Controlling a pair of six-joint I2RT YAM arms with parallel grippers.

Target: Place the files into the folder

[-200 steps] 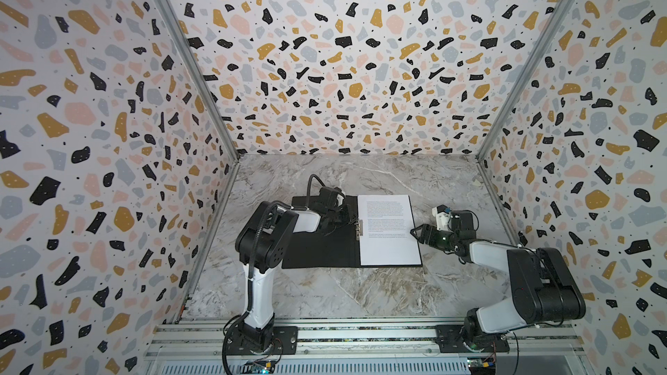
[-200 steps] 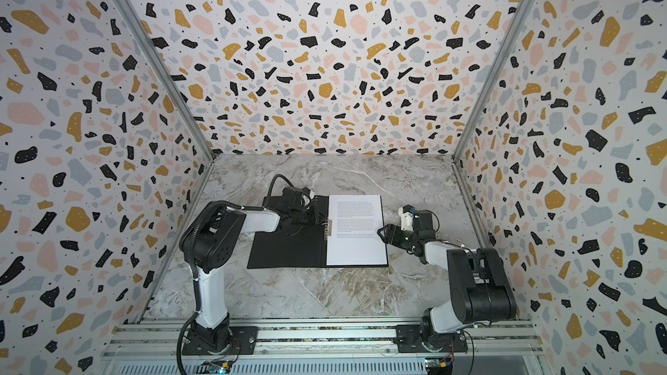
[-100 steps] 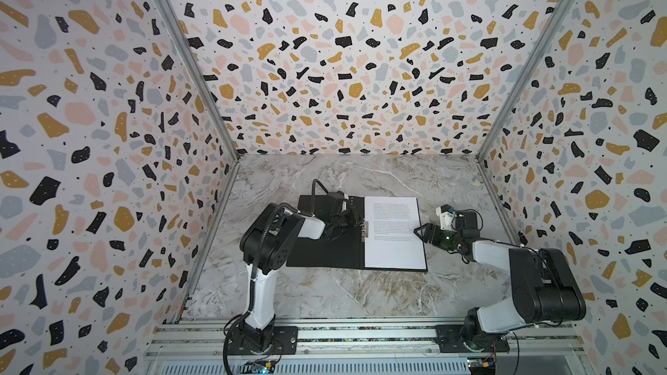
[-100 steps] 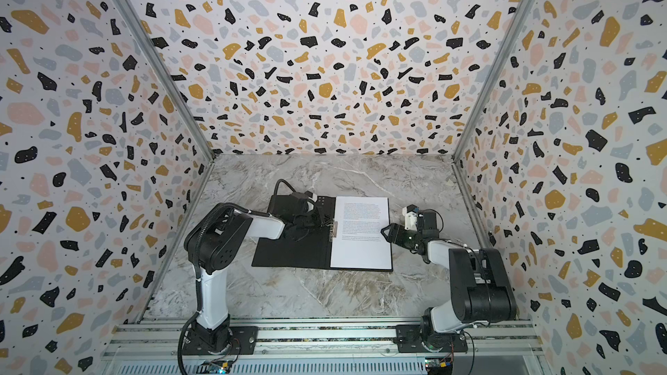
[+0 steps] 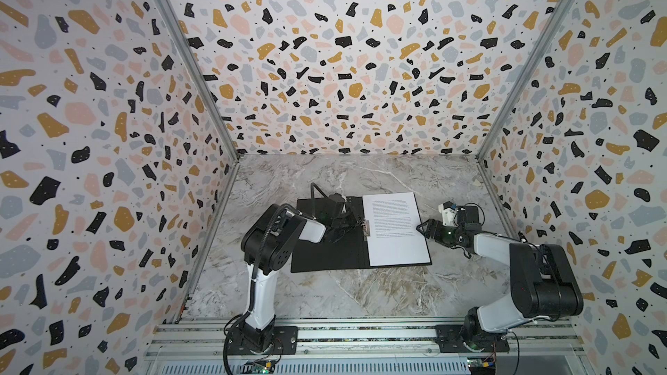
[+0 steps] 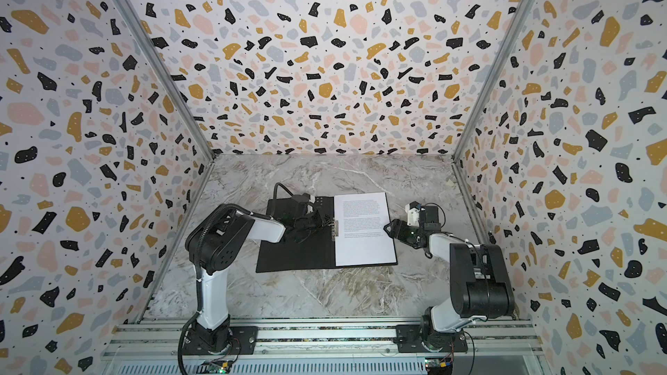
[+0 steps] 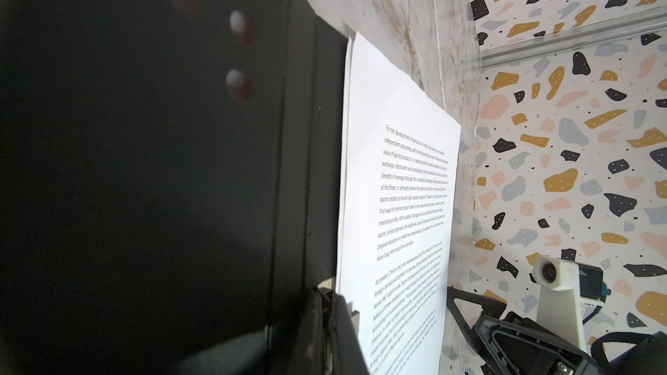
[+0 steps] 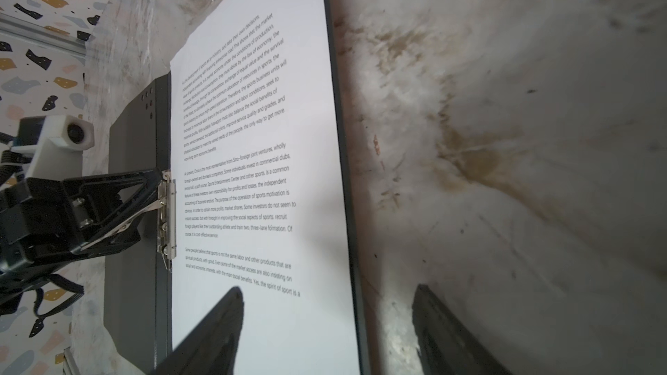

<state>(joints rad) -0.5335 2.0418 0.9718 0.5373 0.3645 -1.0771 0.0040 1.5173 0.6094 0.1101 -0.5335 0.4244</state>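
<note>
Lying open on the marble surface (image 5: 361,294), mid-scene: the folder (image 5: 325,257), black inside up. The files (image 5: 395,232) sit stacked on its right half, text sheet on top, left edge at the spine. Left fingers (image 8: 119,178) closed, tips against the metal spine clip (image 8: 169,218); can't tell if they pinch its lever. Right fingers (image 8: 216,326) open at the folder's right edge, one over the paper, the other over bare surface.

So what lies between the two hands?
Just the printed sheet, flat on the open folder's right half, spanning from the clip in the left hand to the open right hand; both top views show it.
</note>
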